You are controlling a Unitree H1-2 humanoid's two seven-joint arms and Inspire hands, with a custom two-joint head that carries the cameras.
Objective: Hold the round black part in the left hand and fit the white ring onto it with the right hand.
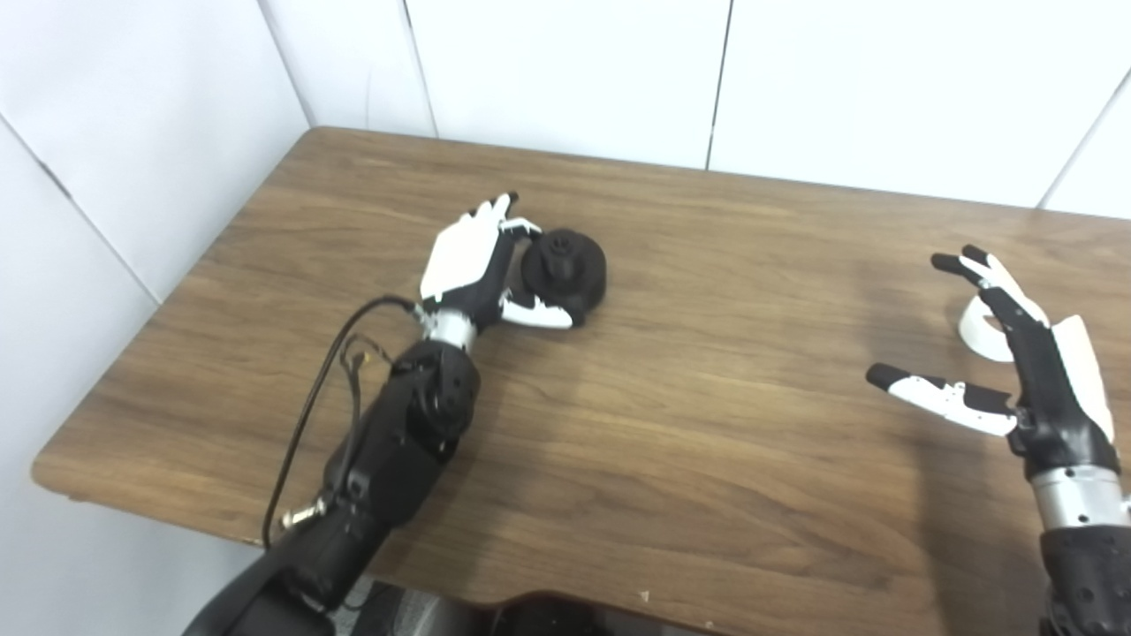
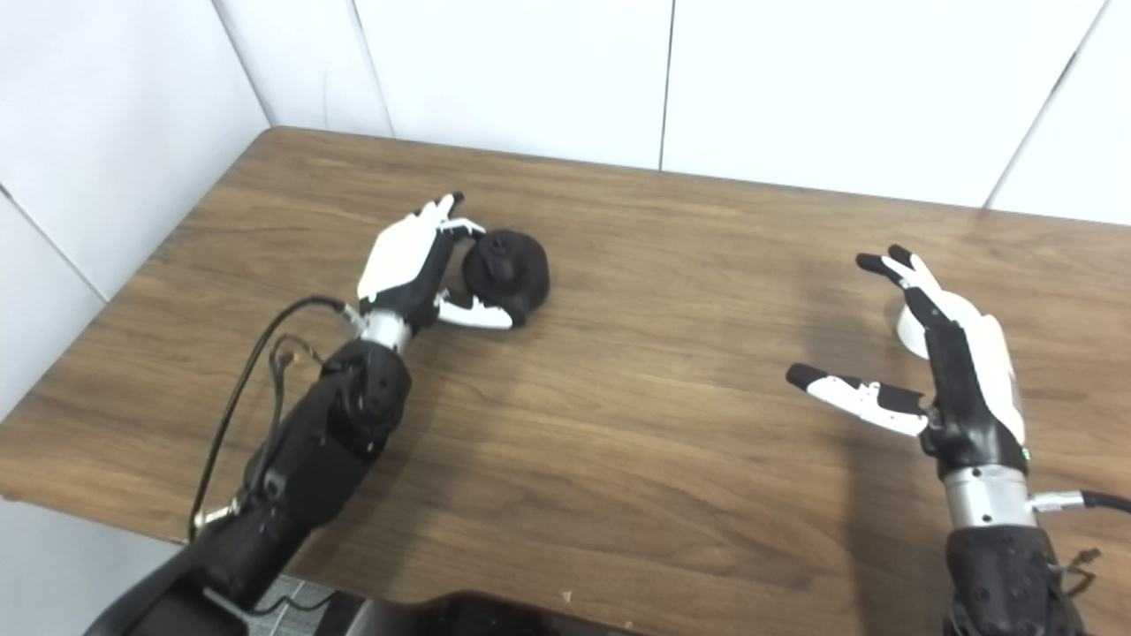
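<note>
A: The left hand (image 1: 468, 265), what's it doing?
B: Cupping the round black part (image 1: 565, 274) on the table (image 1: 689, 442), far left.
A: The right hand (image 1: 1025, 353)?
B: Spread wide, empty, over the white ring (image 1: 976, 331), far right.

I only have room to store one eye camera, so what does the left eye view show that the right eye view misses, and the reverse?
Only the left eye view shows the white ring with a good part clear of the right hand.

Only the right eye view shows the cable plugged in at the right wrist; there the hand hides most of the ring.

Both show the left hand cupped around the round black part on the wooden table, and the right hand open, thumb and fingers spread, holding nothing.
</note>
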